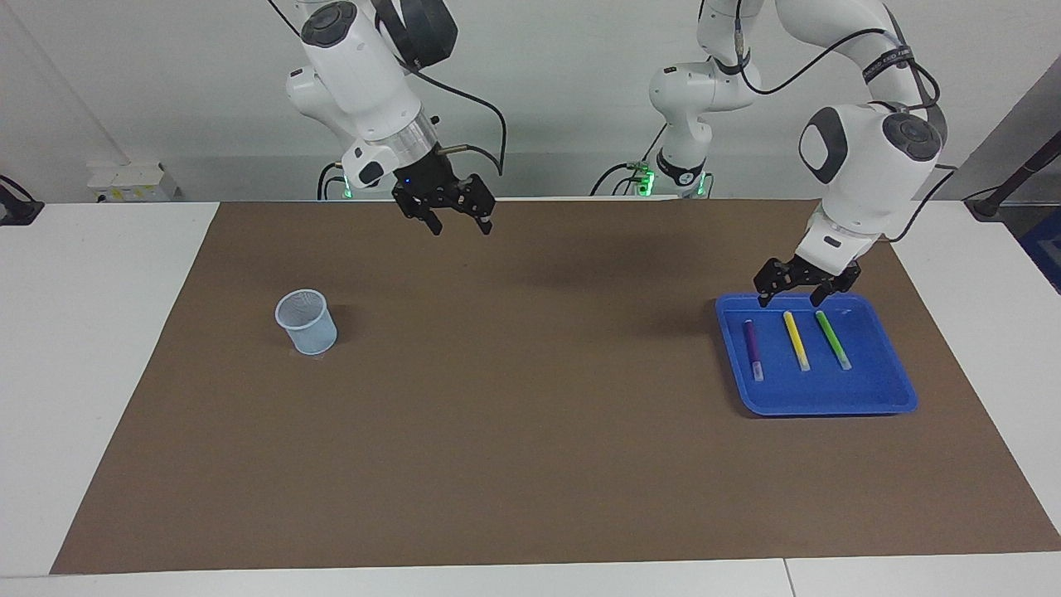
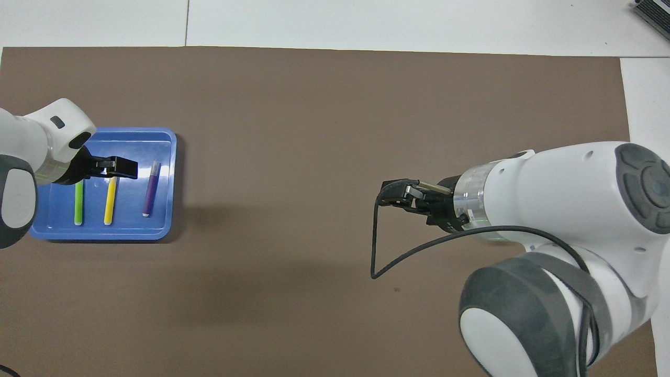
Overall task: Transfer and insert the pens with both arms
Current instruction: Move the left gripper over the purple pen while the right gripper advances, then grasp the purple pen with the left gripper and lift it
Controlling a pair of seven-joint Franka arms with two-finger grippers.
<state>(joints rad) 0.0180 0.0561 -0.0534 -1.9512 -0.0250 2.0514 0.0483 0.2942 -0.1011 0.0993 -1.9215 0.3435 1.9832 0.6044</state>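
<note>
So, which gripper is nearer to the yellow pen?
Left. The left gripper hangs open just over the blue tray's edge by the yellow pen. The right gripper is open over the mat's middle.

three pens (image 1: pixel 796 340) side by side in tray (image 1: pixel 879 398), left arm's end | cup (image 1: pixel 307 322) right arm's end

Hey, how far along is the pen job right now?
Nothing is done yet: the purple pen, yellow pen and green pen all lie in the blue tray, and the mesh cup looks empty. The left end effector hangs open over the tray; the right end effector, also open, holds nothing. Every transfer and insertion remains.
</note>
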